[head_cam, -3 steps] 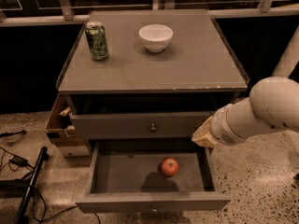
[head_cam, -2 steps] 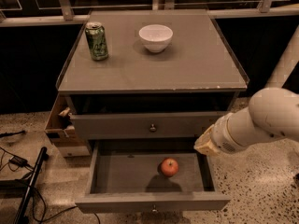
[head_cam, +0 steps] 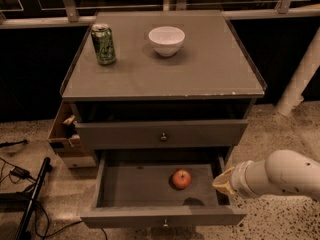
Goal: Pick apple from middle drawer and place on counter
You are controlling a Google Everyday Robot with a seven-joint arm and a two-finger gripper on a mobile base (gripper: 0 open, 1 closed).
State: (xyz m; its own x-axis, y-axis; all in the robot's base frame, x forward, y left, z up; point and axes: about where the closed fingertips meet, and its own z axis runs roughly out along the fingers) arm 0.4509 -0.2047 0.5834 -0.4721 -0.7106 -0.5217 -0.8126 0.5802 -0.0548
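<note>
Apple (head_cam: 181, 179) sits loose on the open middle drawer's (head_cam: 135, 186) floor, right of centre. Pincer (head_cam: 222, 182) hovers at its three o'clock by the drawer's right wall; spread or pressed together, I cannot tell. A careless swing could clip that wall or roll the apple away.

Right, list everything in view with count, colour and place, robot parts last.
counter: one, grey, cabinet top.
middle drawer: one, grey, pulled open.
apple: one, red-orange, on the middle drawer's floor.
can: one, green, counter's back left.
bowl: one, white, counter's back centre.
upper drawer: one, grey, below the counter.
cardboard box: one, brown, left of the cabinet.
arm: one, white, from lower right.
gripper: one, pale yellowish, by the middle drawer's right wall, right of the apple.
</note>
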